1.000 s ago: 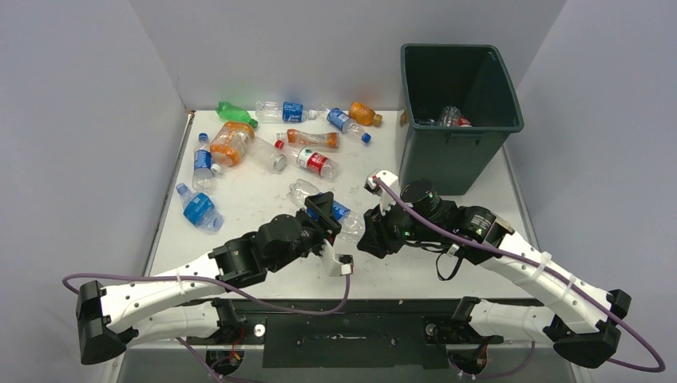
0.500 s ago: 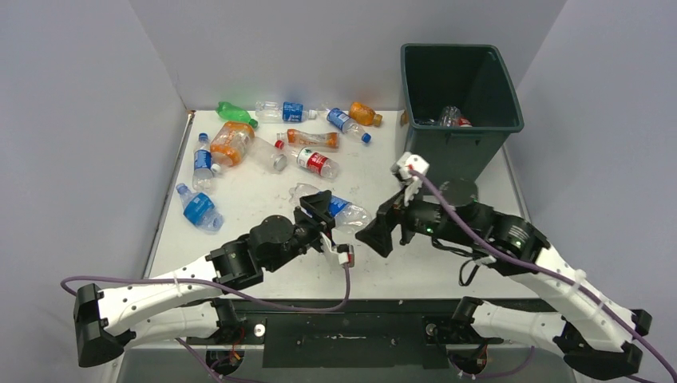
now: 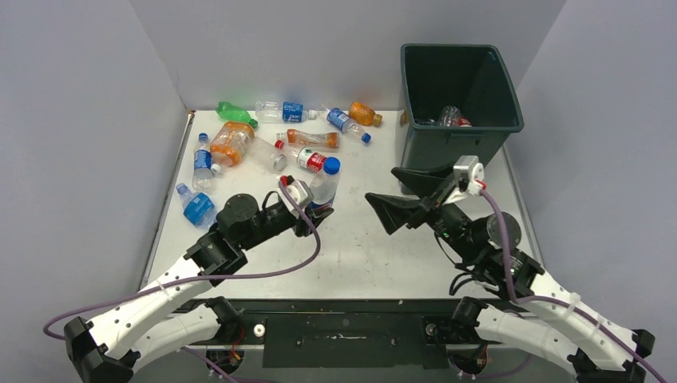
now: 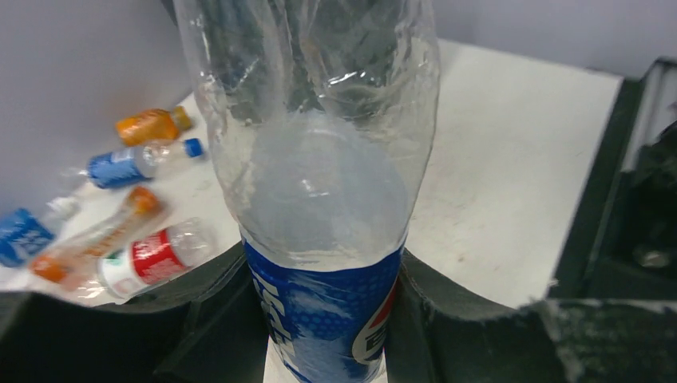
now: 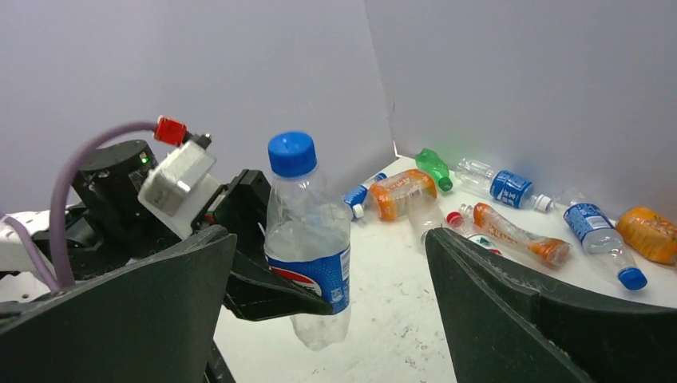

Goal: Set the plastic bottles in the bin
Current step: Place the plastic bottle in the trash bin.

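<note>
My left gripper (image 3: 318,211) is shut on a clear plastic bottle (image 3: 323,183) with a blue label and blue cap. It holds the bottle upright above the table, gripped at the label (image 4: 323,307). My right gripper (image 3: 401,196) hangs open to the right of it, empty, just in front of the dark green bin (image 3: 459,155). In the right wrist view the held bottle (image 5: 307,231) shows between the wide-apart fingers (image 5: 511,319), some way beyond them. Several more plastic bottles lie at the back left, among them a green one (image 3: 236,112) and an orange one (image 3: 232,142).
The bin holds at least one clear bottle (image 3: 451,117). A blue bottle (image 3: 199,209) lies near the table's left edge, close to my left arm. Grey walls close in the table on the left, back and right.
My right gripper has opened and swung back to the right, toward the bin. My left gripper has tightened on the bottle and lifted it upright.
</note>
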`<action>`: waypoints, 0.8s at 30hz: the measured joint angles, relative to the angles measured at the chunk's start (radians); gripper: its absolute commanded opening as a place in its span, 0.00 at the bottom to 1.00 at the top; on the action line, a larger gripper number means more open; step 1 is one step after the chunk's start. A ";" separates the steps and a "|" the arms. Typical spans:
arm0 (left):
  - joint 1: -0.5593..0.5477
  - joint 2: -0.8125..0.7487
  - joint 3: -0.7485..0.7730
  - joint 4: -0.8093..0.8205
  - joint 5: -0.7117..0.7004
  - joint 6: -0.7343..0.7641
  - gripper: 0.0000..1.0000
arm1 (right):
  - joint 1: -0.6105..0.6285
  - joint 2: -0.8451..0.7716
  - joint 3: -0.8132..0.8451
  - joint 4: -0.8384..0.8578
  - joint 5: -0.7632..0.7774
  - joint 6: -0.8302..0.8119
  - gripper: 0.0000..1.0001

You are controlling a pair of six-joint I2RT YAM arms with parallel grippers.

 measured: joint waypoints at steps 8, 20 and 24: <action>0.060 0.028 -0.019 0.054 0.196 -0.289 0.00 | 0.001 0.201 -0.010 0.190 -0.017 0.019 0.94; 0.049 0.006 -0.068 0.079 0.219 -0.333 0.00 | 0.008 0.362 0.075 0.227 -0.041 0.030 0.69; 0.043 -0.003 -0.080 0.105 0.218 -0.328 0.00 | 0.008 0.398 0.114 0.222 -0.058 0.036 0.55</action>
